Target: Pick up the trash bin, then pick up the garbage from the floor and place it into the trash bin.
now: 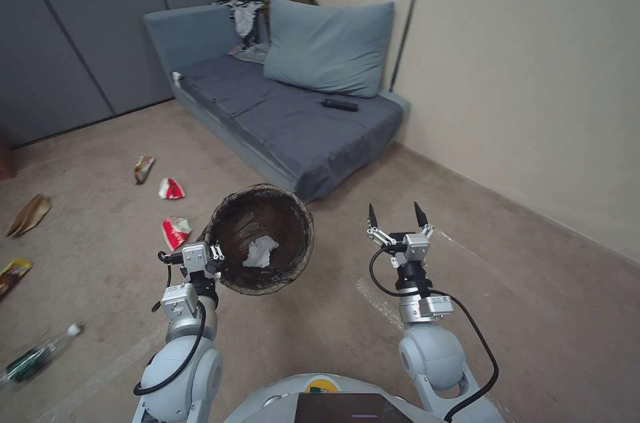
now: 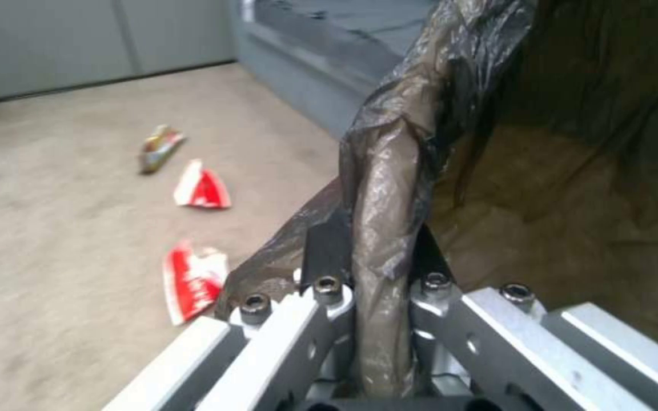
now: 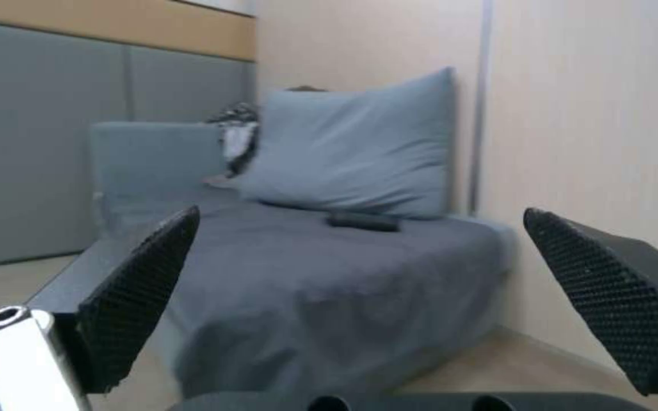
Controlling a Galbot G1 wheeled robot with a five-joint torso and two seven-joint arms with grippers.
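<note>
**Bin held up in our left gripper, litter on the carpet**

Beige carpet floor point(image 1: 533, 290) runs to a grey sofa point(image 1: 293, 123) at the far side, with a blue-grey pillow point(image 1: 327, 46) and a dark remote point(image 1: 339, 104) on its seat.

Our left gripper point(image 1: 215, 262) is clamped on the near-left rim of the trash bin point(image 1: 263, 240), which hangs in the air, tipped so that its mouth faces us. From the left wrist we see the two dark fingers point(image 2: 328, 248) pinching the bag-covered rim point(image 2: 390, 188) between them. A crinkled brown-black bag lines the bin and folds over its edge; a crumpled white tissue point(image 1: 259, 251) lies inside.

Our right gripper point(image 1: 398, 215) is raised to the right of the bin, well apart from it, jaws wide and holding nothing.

Garbage lies on the floor to the left: a red-white packet point(image 1: 175, 232) near the bin, another point(image 1: 171, 189) farther off, a colourful wrapper point(image 1: 143, 168) beyond that, a brown paper bag point(image 1: 28, 214), a yellow wrapper point(image 1: 12, 272) at the left edge, and a clear bottle point(image 1: 37, 356) nearest us.
</note>
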